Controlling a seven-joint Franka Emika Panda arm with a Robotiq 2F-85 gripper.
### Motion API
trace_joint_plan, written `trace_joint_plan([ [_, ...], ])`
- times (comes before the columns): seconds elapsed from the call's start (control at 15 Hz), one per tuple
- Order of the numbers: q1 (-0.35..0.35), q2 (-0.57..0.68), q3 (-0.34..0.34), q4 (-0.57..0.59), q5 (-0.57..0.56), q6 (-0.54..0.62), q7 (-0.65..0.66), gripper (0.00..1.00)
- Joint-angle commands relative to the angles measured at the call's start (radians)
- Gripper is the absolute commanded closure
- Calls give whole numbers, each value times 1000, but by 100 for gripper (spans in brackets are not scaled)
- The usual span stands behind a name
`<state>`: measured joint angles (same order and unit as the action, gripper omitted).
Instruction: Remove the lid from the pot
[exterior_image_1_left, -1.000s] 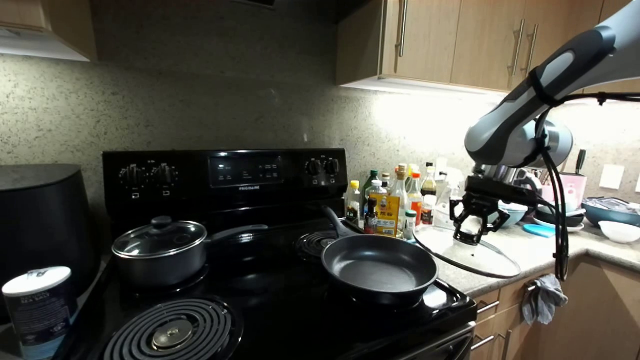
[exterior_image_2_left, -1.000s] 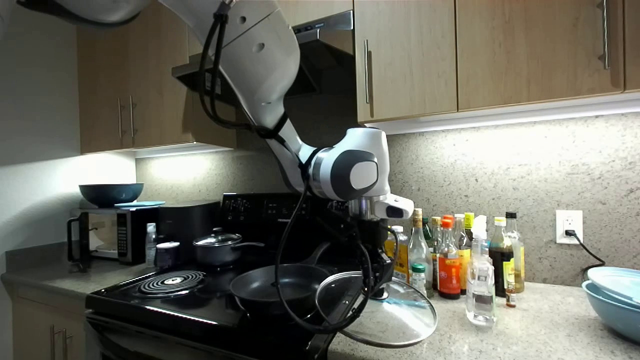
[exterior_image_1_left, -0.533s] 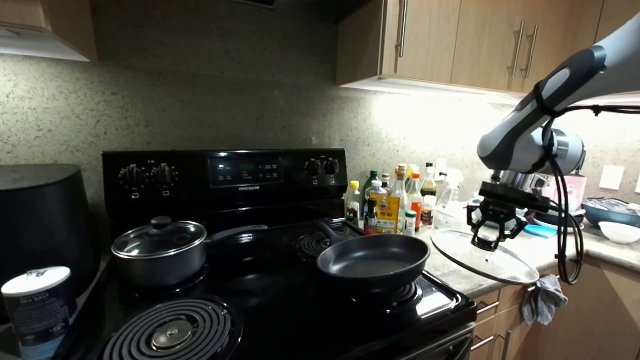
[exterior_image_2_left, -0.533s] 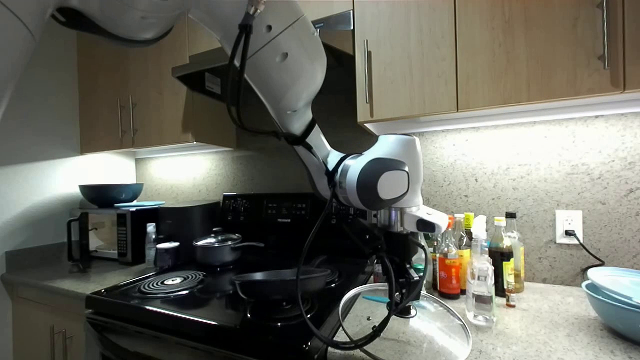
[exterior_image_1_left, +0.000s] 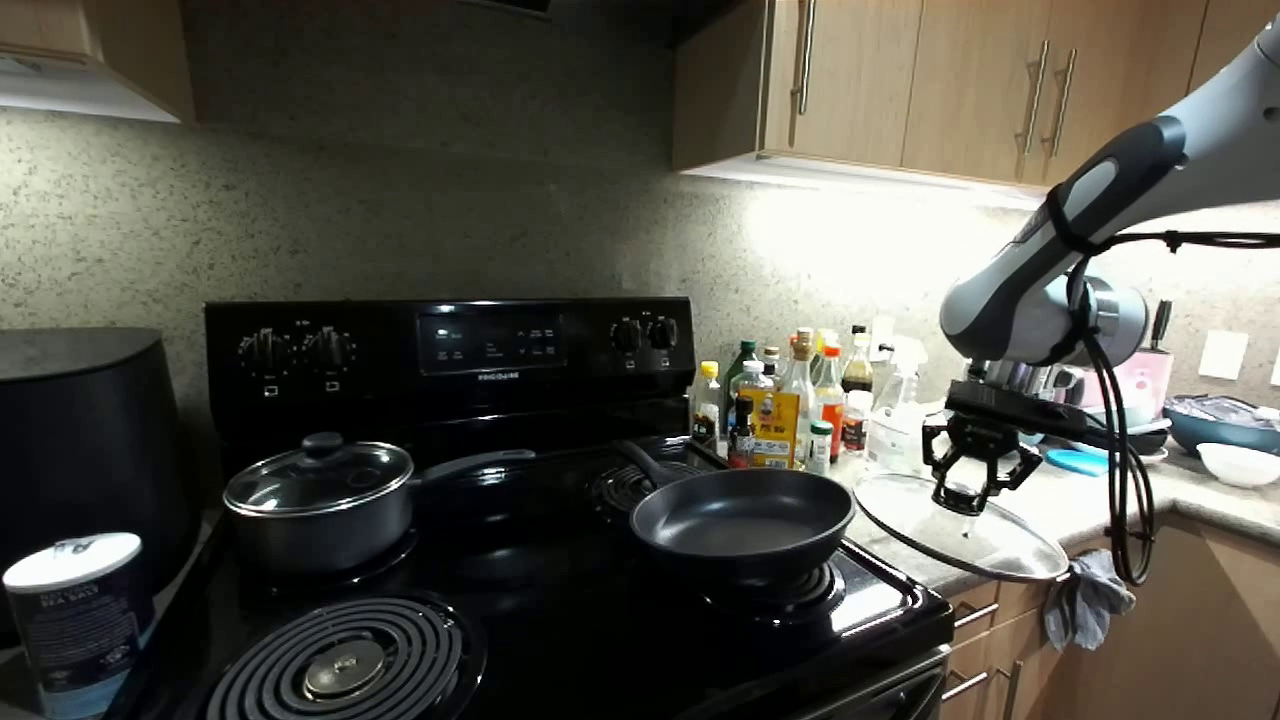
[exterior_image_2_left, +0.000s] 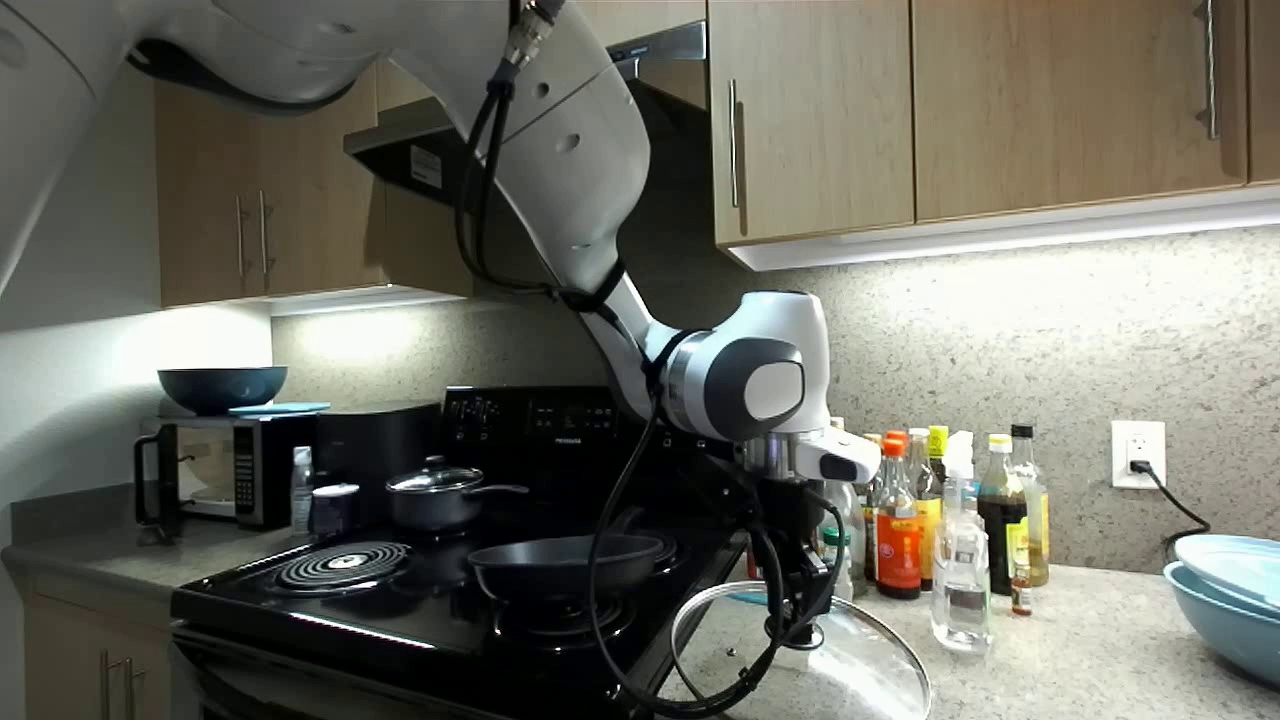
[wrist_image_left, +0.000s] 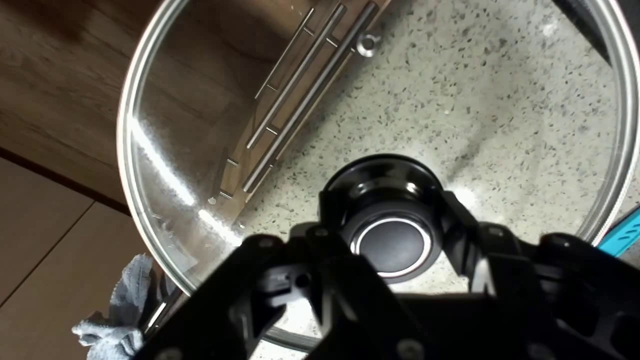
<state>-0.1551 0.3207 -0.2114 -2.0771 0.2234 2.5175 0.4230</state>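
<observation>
- A robot's claw (wrist_image_left: 392, 212) is gripping the black knob (wrist_image_left: 392, 250) of the glass lid (exterior_image_2_left: 860, 665), its fingers (wrist_image_left: 457, 227) pressing narrowly from opposite sides.
- The lid is hanging over the table (exterior_image_2_left: 1090, 640), near the corner where the front edge is meeting the stove (exterior_image_1_left: 560, 620).
- In the wrist view, the glass is overlapping that front edge, and metal drawer handles (wrist_image_left: 310, 97) are showing through it.
- The lid is tilting in both exterior views, its rim dipping away from the stove; how near the rim is coming to the table, one cannot tell.
- The dark frying pan (exterior_image_1_left: 742, 525) is sitting uncovered at the stove's front corner beside the table, over a coil burner (exterior_image_1_left: 815, 590), its handle (exterior_image_1_left: 648, 466) pointing toward the back edge.
- A smaller lidded pot (exterior_image_1_left: 320, 530) is standing at the stove's back corner on the side away from the table, well apart from the pan.
- Sauce bottles (exterior_image_2_left: 900, 545) are crowding the table's back edge, a clear spray bottle (exterior_image_2_left: 962, 590) standing among them in an exterior view.
- A grey cloth (exterior_image_1_left: 1090, 600) is dangling below the table's front edge.
</observation>
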Motion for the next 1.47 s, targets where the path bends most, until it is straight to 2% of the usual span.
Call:
trace_joint_plan([
  [0.0, 16, 9, -6, 28, -33, 31, 9, 74],
  [0.4, 10, 66, -12, 97, -15, 102, 21, 74],
  [0.53, 9, 64, -7, 78, -16, 77, 0, 74],
  [0.6, 8, 72, -8, 85, -16, 76, 0, 49],
  [0.8, 10, 87, -8, 84, -16, 76, 1, 49],
  [0.87, 10, 89, -8, 84, -16, 76, 1, 74],
  [1.4, 13, 207, -19, 227, -14, 22, 55, 74],
])
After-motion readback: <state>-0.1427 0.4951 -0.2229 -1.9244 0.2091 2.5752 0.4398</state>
